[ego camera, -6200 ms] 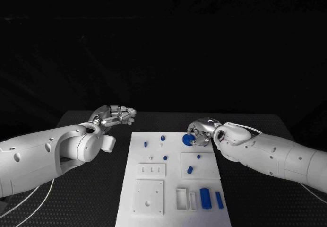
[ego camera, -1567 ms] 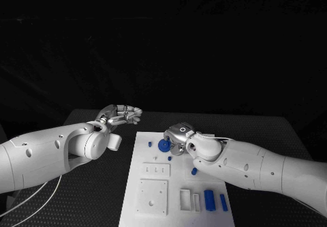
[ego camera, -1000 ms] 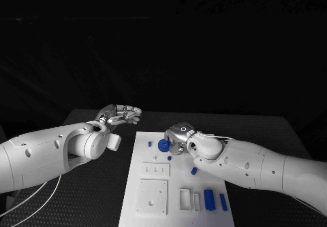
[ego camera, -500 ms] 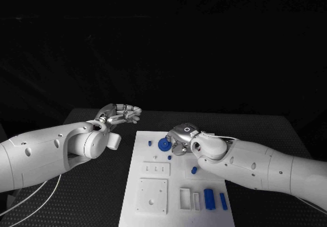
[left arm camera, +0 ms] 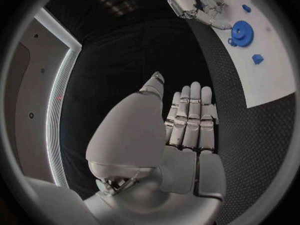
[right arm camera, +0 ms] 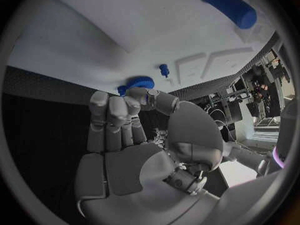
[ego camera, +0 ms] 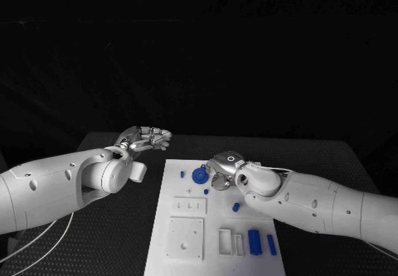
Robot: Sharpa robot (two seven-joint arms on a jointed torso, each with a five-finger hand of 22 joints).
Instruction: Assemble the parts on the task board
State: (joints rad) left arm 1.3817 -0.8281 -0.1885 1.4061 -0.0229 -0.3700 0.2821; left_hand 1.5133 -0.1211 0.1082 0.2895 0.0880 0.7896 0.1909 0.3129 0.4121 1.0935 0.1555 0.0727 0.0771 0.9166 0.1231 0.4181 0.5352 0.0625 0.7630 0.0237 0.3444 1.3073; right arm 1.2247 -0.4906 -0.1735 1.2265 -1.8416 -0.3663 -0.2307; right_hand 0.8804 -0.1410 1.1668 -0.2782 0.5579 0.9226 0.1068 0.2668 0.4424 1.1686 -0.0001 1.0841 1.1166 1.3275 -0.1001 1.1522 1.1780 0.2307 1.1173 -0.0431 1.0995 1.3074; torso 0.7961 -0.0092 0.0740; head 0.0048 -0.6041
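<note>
Dim scene, background lost in black. White task board [ego camera: 217, 218] lit brightly from above. Wrist views heavily fisheye-bent, edges darkened and blurred.

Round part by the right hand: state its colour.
Blue; the round part shows best in the left wrist view.

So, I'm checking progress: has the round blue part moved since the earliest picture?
Yes. The round blue part has crossed from the task board's right side toward its left, next to the small blue peg there.

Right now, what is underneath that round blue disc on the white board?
The round blue disc rests on the white board beside the right hand. Whatever lies directly under it, peg or hole, is covered.
</note>
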